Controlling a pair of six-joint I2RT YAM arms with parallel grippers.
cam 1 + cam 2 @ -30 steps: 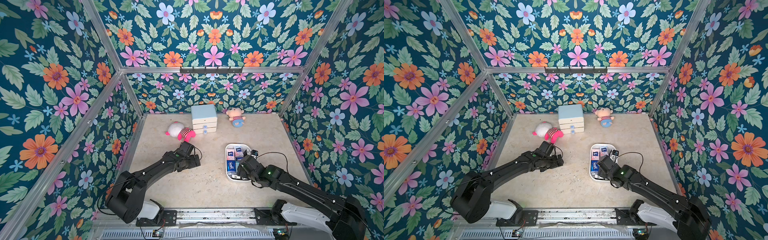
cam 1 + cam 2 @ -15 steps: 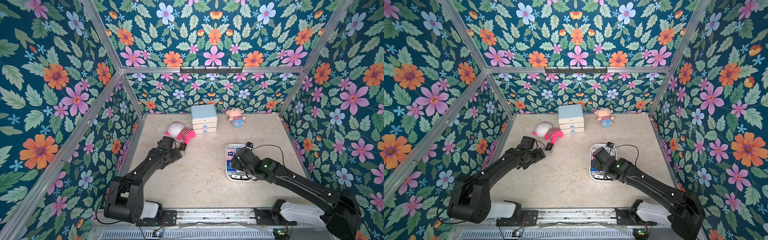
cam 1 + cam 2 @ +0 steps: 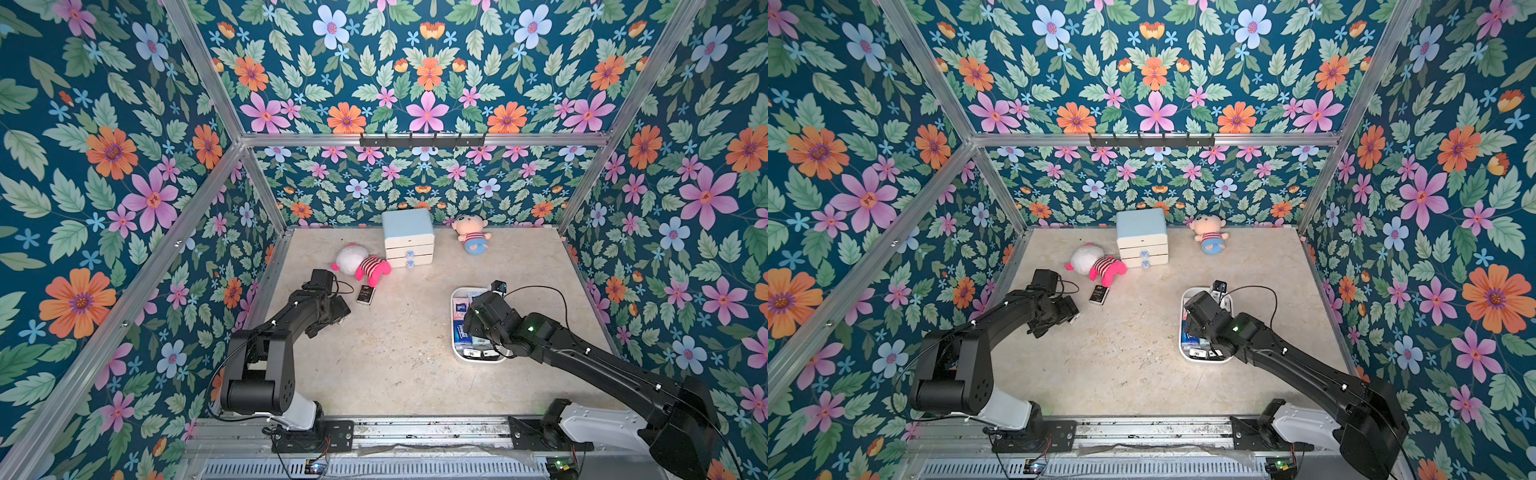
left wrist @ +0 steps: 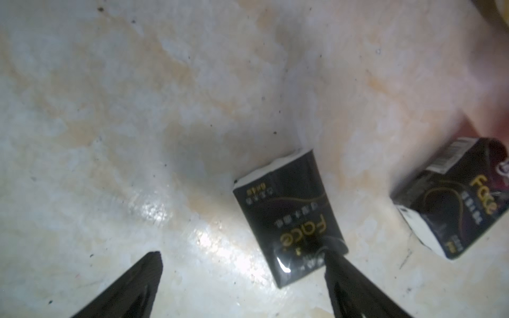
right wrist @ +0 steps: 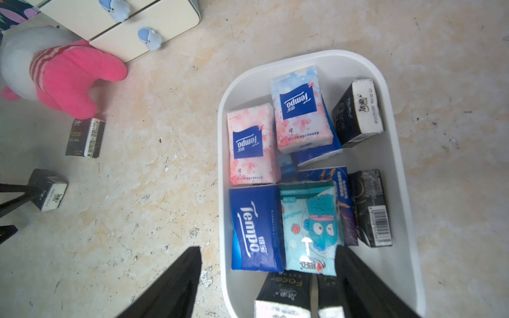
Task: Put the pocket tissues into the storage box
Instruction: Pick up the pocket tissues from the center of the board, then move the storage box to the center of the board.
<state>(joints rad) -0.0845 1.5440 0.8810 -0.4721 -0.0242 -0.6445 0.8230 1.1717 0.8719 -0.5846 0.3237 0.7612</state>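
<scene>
Floral-walled cell, mottled beige tabletop (image 3: 395, 374). Right: storage box (image 5: 385, 154) crowded with pocket tissues (image 5: 256, 228); right gripper (image 5: 267, 249) above it, fingers spread, empty. Left, by pink plush (image 5: 68, 79): two black packets (image 4: 289, 214) outside the box. There the left gripper (image 4: 242, 252) is spread wide, one tip over the nearer packet, apparently to straddle it.

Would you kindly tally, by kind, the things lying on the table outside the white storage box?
black pocket tissue packets: 2
plush toys: 2
drawer cabinet: 1
Total: 5
</scene>
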